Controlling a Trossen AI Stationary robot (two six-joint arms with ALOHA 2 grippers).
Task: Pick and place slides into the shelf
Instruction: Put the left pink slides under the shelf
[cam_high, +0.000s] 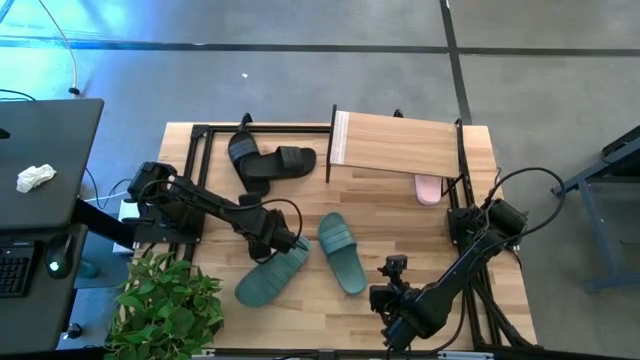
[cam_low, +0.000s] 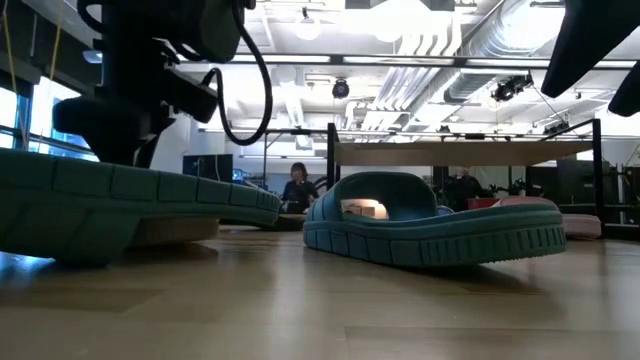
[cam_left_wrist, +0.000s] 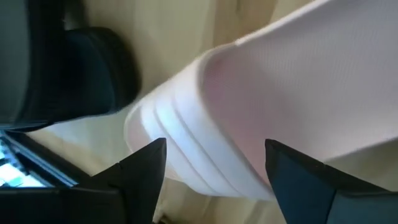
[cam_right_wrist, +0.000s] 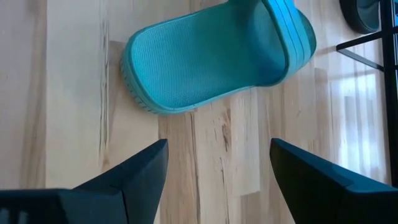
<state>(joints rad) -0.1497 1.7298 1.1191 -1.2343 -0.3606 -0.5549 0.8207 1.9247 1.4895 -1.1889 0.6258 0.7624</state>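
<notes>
Now at the pick: poises left gripper (cam_high: 289, 245), fingers spread, over pale pink rubber slide (cam_high: 262, 282) on wooden bench (cam_high: 400, 232). Next calls for pinching strap, carrying to plank-topped shelf (cam_high: 395, 145). Parks right gripper (cam_right_wrist: 217, 143) spread nearby.

Taking the shelf (cam_high: 400, 143) as landmark: its plank top is bare, so there is free room above it. Under its right end a pink slide (cam_high: 428, 188) sticks out toward the front and takes that place. Just left of the shelf two black slides (cam_high: 268, 161) lie across each other, with a black metal frame (cam_high: 200, 150) behind them, so this side is narrow. In front of the shelf the bench (cam_high: 395, 225) is bare for a wide strip. Farther front-left, two teal slides (cam_high: 340, 252) lie side by side, and the left gripper (cam_high: 290, 243) stands over another pink slide just behind the left one. Front-right of the shelf, the right gripper (cam_high: 392, 268) fills the corner
</notes>
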